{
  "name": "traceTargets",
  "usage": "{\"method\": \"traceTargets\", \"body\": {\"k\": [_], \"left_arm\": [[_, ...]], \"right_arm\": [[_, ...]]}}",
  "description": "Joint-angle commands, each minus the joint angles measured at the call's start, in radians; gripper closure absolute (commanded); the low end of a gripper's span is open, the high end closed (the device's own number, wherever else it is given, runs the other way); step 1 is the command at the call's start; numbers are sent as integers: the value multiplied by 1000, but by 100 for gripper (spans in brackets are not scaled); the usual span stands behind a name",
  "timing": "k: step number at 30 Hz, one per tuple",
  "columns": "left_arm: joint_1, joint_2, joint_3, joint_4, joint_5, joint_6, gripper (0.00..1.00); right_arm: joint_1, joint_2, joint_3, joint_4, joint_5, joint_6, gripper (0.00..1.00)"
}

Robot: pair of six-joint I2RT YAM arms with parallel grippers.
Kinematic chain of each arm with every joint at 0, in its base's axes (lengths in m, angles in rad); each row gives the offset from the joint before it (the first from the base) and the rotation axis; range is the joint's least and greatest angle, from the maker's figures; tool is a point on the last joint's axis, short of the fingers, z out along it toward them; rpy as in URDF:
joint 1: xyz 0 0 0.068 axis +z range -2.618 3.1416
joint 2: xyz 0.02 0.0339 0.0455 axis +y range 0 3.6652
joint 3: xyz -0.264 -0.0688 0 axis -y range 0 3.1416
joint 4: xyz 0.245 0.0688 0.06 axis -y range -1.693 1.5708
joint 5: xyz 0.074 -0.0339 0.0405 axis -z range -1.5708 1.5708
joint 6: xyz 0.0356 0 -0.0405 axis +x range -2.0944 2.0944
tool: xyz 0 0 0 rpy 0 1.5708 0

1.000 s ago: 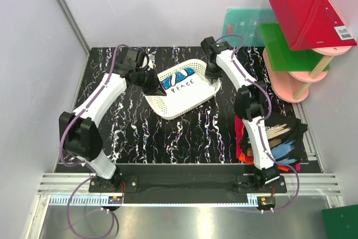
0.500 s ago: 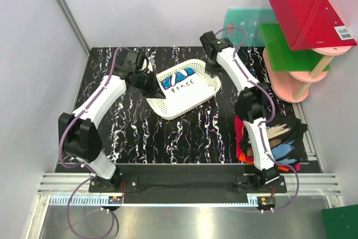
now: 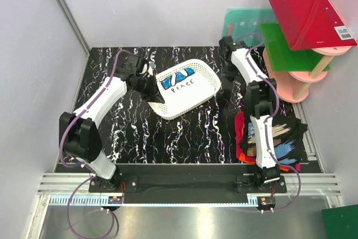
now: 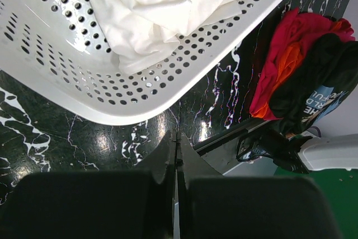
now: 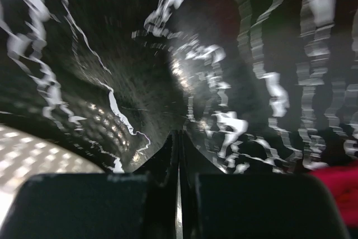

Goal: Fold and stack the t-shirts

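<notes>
Though it is bunched inside the white lattice basket mid-table, the white t-shirt lies lengthwise along it, near-left to far-right, with its blue print and the word "PEACE" facing up and readable from the arms' side. The stack of tees, black, red and orange, sits at the near right corner, its lettering too creased to read. The left gripper hangs beside the basket's left rim and the right gripper to the basket's right, both with fingers pressed together, holding nothing.

Glossy perforated plastic basket, soft matt cloth t-shirt, shiny marbled table.
</notes>
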Motion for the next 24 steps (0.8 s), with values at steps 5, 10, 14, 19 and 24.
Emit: {"method": "traceTargets", "body": {"k": [5,10,14,19,24], "left_arm": [[3,-7,11,10,25,20,100],[-2,4,24,10,45,31,100],[-10,8,40,13,48,31,100],[-63,73,100,33,89,43,100],[-129,306,305,42,189,-1,100]], "right_arm": [[149,131,224,-47,-255,-44,100],[266,172,362,-54,-341,-44,100],[271,102,267,-33,-306,-21,100],[269,-21,169,-22,-154,-60,100],[249,-110,125,-21,-54,-81,100]]}}
